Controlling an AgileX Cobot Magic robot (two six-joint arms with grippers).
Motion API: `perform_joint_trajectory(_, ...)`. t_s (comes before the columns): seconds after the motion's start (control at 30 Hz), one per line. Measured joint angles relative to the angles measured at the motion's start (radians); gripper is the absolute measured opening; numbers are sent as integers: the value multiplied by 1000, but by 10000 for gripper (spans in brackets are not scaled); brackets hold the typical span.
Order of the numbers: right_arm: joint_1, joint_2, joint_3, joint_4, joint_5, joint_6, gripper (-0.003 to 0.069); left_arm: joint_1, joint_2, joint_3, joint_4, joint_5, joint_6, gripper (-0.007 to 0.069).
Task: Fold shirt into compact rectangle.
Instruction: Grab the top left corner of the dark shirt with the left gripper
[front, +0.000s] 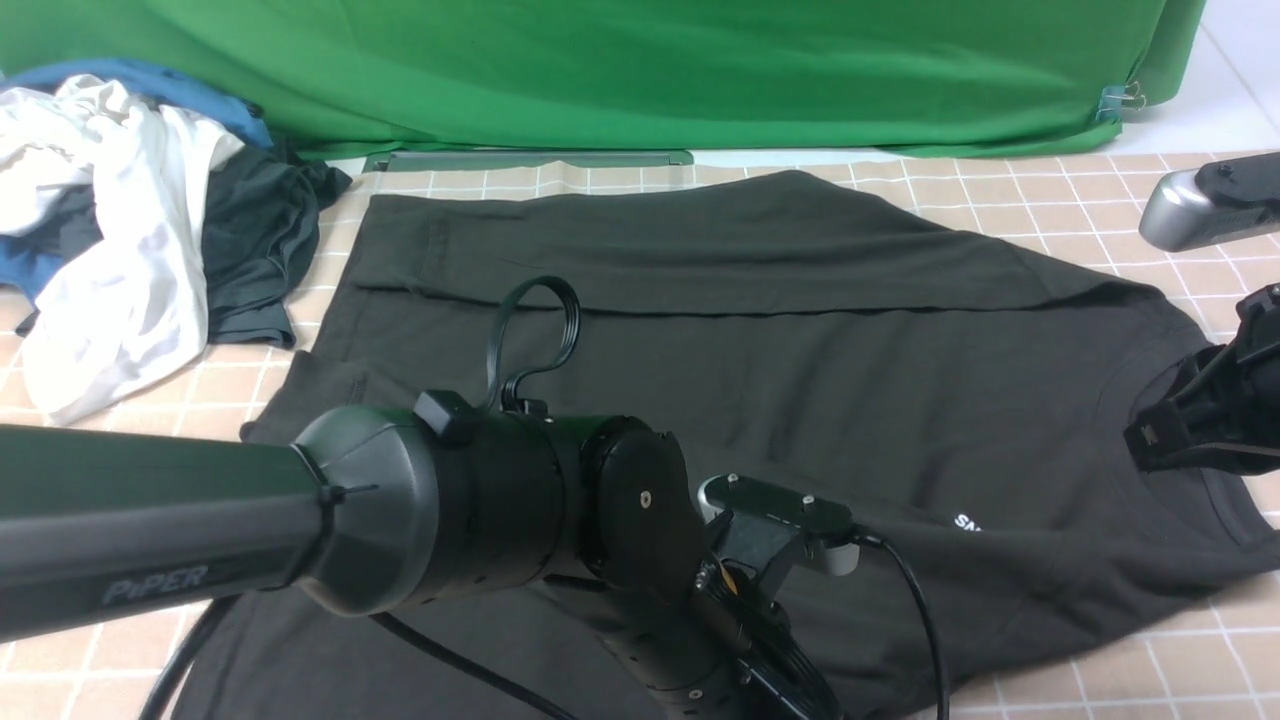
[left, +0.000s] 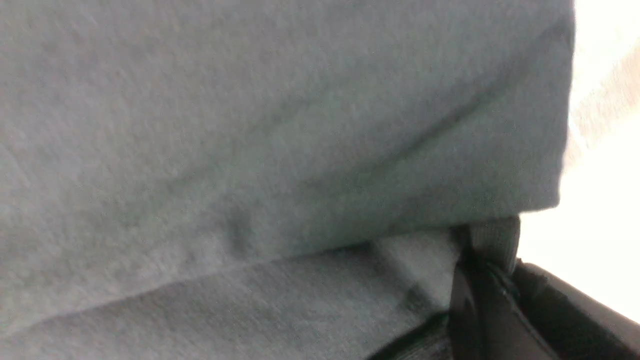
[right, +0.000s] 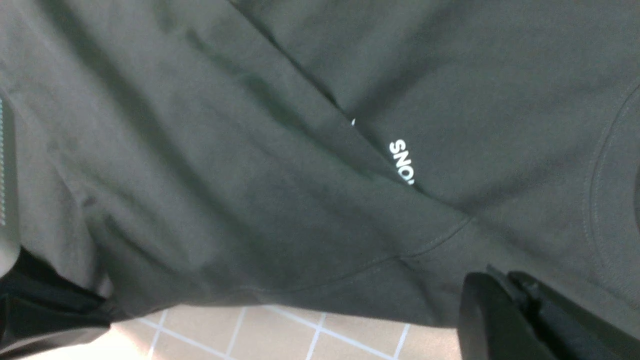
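1. The left fingers are clenched on an edge of the black shirt, whose cloth fills the left wrist view close up. From the front they are out of view below the picture's bottom edge.
2. The right fingers are slightly open above the shirt's round neckline. Whether any cloth is caught between them cannot be told.
3. Between the two pairs of fingers, white "SNO" lettering shows beside a fold.
4. Beyond the fingers the shirt lies spread on the tiled surface, its far side folded over onto the body.
5. Farther off, well beyond the left fingers, a white garment lies across a dark grey garment and a blue garment.
6. A green cloth hangs behind everything.
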Motion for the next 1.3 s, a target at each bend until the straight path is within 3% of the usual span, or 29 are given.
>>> perform_joint_trajectory(0.2, 0, 0, 0, 1, 0, 0, 87, 0, 0, 0, -8, 26, -2, 56)
perform_joint_trajectory(0.43, 0, 0, 0, 1, 0, 0, 90, 2, -9, -10, -61, 79, 8, 255)
perform_joint_trajectory(0.57, 0, 0, 0, 1, 0, 0, 96, 30, -64, -74, 76, 146, -121, 264)
perform_joint_trajectory(0.6, 0, 0, 0, 1, 0, 0, 99, 64, -98, -113, 195, 174, -209, 229)
perform_joint_trajectory(0.63, 0, 0, 0, 1, 0, 0, 99, 69, -108, -118, 227, 180, -235, 215)
perform_joint_trajectory(0.73, 0, 0, 0, 1, 0, 0, 104, 209, -170, -198, 464, 225, -400, 70)
perform_joint_trajectory(0.83, 0, 0, 0, 2, 0, 0, 108, 384, -164, -275, 533, 240, -434, 18)
perform_joint_trajectory(0.97, 0, 0, 0, 2, -4, 0, 113, 595, -79, -391, 541, 243, -434, 19)
perform_joint_trajectory(1.1, 0, 0, 0, 2, -6, 0, 122, 735, 50, -508, 550, 241, -423, 25)
perform_joint_trajectory(1.3, 0, 0, 0, 2, -15, 0, 124, 831, 244, -660, 552, 205, -393, 162)
